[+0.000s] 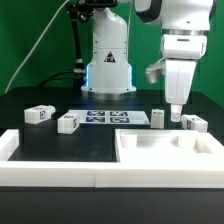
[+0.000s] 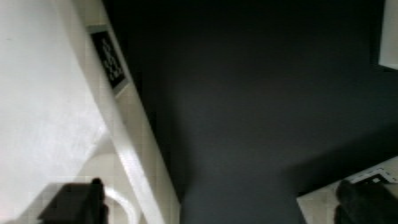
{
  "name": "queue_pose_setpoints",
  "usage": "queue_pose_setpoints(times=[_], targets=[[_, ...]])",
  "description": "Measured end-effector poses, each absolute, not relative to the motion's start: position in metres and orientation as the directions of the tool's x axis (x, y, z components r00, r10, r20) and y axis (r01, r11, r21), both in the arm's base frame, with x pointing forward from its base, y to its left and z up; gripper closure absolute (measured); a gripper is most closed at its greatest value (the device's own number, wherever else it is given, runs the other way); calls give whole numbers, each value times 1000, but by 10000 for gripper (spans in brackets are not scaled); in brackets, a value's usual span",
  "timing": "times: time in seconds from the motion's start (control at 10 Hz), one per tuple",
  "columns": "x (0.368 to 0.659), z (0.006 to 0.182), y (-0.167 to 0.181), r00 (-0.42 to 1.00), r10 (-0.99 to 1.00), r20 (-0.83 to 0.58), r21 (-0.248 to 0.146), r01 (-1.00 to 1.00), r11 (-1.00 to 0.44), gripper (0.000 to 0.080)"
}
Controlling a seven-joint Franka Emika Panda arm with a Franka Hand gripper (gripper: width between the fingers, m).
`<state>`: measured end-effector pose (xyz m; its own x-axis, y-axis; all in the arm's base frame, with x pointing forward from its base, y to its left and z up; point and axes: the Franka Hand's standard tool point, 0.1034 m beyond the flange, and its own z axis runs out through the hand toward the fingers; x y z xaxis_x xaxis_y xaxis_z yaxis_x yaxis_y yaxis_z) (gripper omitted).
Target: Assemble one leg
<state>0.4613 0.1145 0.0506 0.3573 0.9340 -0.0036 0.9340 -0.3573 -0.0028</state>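
The bench [image 1: 40, 145] has a matt black top. Along its front edge runs a plain white border [image 1: 50, 172]. At the front corner on the exterior view's right lies the large square piece [image 1: 170, 152], white too, with a black-and-white tag on its side. Across the middle of the bench I see the first leg [image 1: 39, 115], the second leg [image 1: 68, 122], the third leg [image 1: 159, 118] and the fourth leg [image 1: 194, 123]. All are white, each with a black-and-white square tag. The marker board [image 1: 113, 118] is white with two rows of black square patterns. The robot base [image 1: 108, 60] is white with a black triangle sign and a pale blue glow. The gripper [image 1: 177, 118] is white to pale grey. Behind the back edge hangs a green curtain [image 1: 30, 50].
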Motion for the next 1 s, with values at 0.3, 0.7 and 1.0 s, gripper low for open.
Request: queue_pose_setpoints(times=[0.3,0.7,1.0], targets=[[448,44,121,713,701,8,-17,702,-712,150],[436,38,150,952,305,10,-47,305,-951,150],[434,38,156,991,130,-3,-66,130,-989,150]])
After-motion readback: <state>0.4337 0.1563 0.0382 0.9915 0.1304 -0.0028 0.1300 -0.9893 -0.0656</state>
